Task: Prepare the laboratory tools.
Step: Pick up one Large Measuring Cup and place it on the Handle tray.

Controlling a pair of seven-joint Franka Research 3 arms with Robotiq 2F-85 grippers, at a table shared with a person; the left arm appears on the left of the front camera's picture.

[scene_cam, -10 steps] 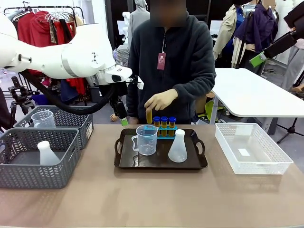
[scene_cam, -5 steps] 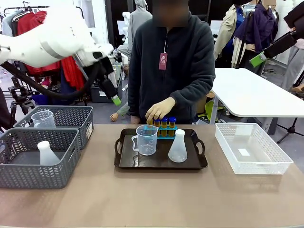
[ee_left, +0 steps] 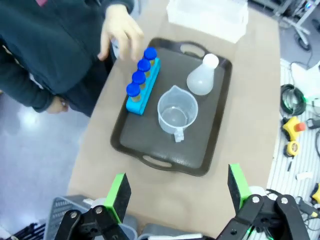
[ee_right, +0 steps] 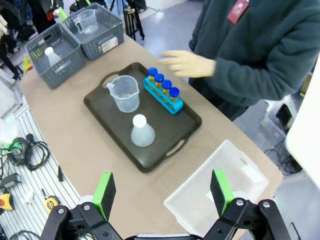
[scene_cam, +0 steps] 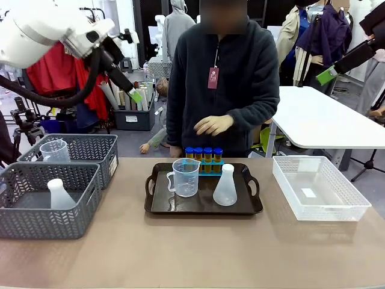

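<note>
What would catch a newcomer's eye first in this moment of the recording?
Most striking is the dark tray at the table's middle, holding a clear beaker, a white conical flask and four blue-capped amber tubes in a blue rack along its far edge. The person's hand hovers just above those tubes. The left gripper hangs open, raised high at the left, above two grey baskets.

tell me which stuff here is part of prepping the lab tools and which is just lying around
For the job:
- four blue-capped tubes in their blue rack
- clear beaker
- white conical flask
- dark tray holding them all

Just lying about:
- two grey baskets, one with a spare beaker, one with a spare flask
- clear mesh bin
</note>
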